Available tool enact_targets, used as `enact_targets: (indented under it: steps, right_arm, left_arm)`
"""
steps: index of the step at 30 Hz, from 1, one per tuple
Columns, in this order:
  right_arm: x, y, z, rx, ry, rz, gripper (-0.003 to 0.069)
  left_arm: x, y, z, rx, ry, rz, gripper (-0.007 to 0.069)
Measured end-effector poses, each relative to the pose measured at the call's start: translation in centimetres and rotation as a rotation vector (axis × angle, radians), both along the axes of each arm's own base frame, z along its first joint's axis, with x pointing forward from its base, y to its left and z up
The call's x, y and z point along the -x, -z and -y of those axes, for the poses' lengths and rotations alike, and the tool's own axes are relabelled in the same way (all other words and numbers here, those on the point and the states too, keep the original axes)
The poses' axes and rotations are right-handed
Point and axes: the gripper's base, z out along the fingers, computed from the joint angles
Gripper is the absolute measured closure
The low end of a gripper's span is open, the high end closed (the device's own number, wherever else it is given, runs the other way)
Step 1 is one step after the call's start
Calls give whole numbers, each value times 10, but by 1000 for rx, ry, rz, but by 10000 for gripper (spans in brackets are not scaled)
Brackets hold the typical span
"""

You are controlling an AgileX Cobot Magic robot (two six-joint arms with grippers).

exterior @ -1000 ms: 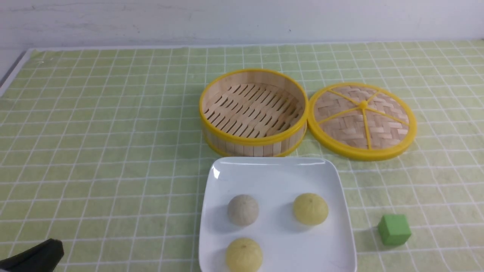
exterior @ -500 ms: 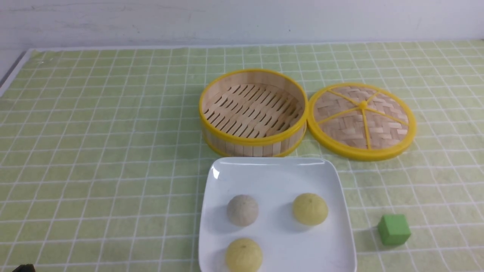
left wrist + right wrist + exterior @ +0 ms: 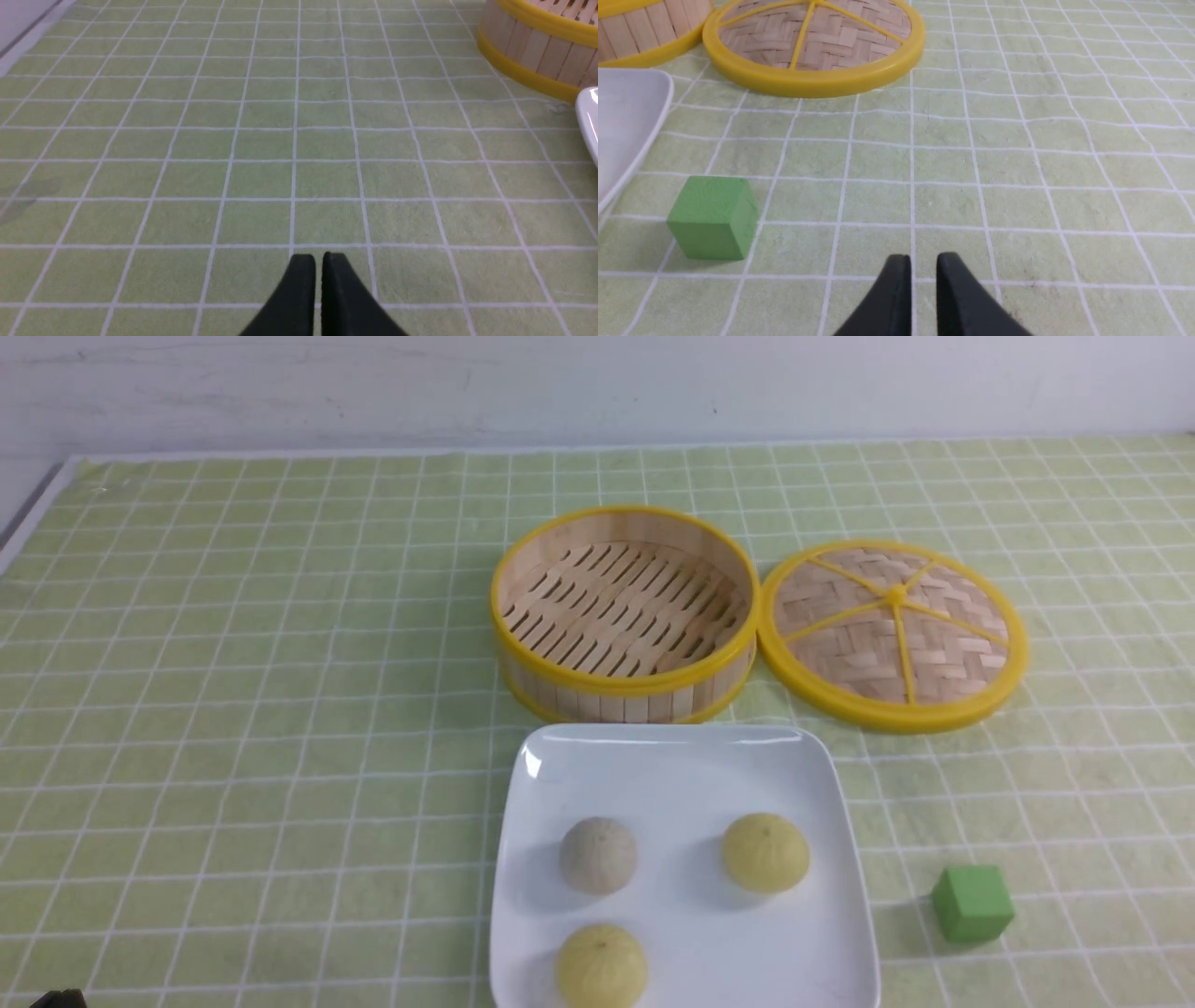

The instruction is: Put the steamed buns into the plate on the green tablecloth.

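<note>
Three buns on the plate, both claws empty

Green tablecloth (image 3: 233, 663) covers all; white plate (image 3: 672, 765) at 6 o'clock w/ grey bun (image 3: 598, 855), yellow bun (image 3: 766, 852), 2nd yellow bun (image 3: 601, 966). Steamer (image 3: 625, 613) at 12 of plate, lid (image 3: 893, 635) at 3 of steamer, touching. Cube (image 3: 973, 903) at 3 of plate. Left gripper (image 3: 319, 261) nearly closed, right gripper (image 3: 923, 261) narrow gap; neither holding anything.

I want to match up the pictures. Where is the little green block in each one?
Front view: the green block sits low on the right, beside the white plate.
Left wrist view: not in it.
Right wrist view: low on the left, near the plate's edge.
Shared landmark: the plate's rim shows in all three.
</note>
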Motion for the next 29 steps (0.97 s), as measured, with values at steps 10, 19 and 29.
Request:
enact_targets:
  steps: [10, 19, 29]
  right_arm:
    - [0, 0, 0, 0, 0, 0, 536]
    - [0, 0, 0, 0, 0, 0, 531]
    - [0, 0, 0, 0, 0, 0, 516]
  left_arm:
    - [0, 0, 0, -1, 0, 0, 555]
    - [0, 0, 0, -2, 0, 0, 551]
    - [0, 0, 0, -2, 0, 0, 535]
